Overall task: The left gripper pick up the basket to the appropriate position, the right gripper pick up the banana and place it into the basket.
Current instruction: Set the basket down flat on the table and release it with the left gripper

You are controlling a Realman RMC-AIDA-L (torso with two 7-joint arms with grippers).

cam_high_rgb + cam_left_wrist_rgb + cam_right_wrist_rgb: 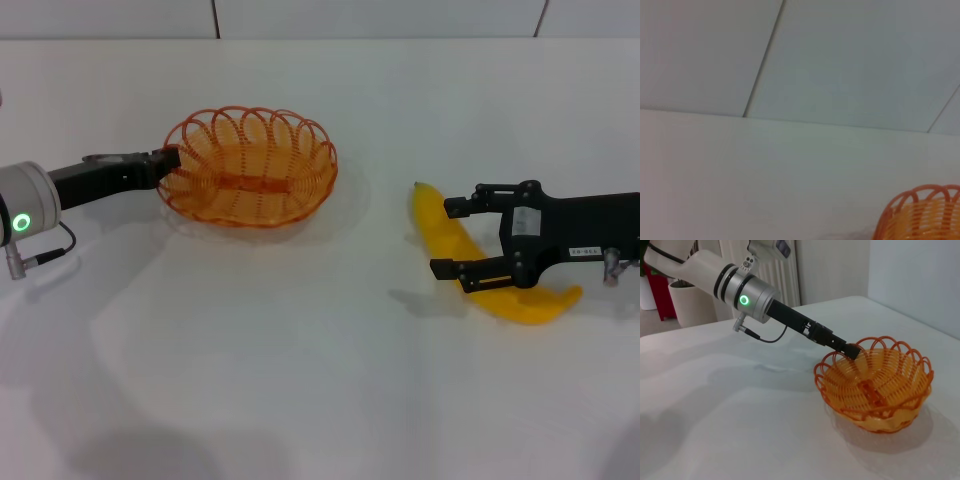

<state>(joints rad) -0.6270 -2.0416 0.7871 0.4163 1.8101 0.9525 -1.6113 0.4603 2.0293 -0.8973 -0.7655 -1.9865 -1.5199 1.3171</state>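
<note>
Yellow banana (470, 270) lies on the white table (300, 380), the right gripper (452, 238) spread open above it. Well apart, the left gripper (172, 165) pinches the orange basket's (250, 170) rim.

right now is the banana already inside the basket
No, the banana lies on the table below the right gripper's open fingers, well apart from the empty basket.

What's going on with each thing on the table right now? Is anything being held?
basket: empty, upright on the table, rim gripped on its left side.
left gripper: shut on the basket's rim.
banana: lying flat on the table, not lifted.
right gripper: fingers open, hovering above the banana.
</note>
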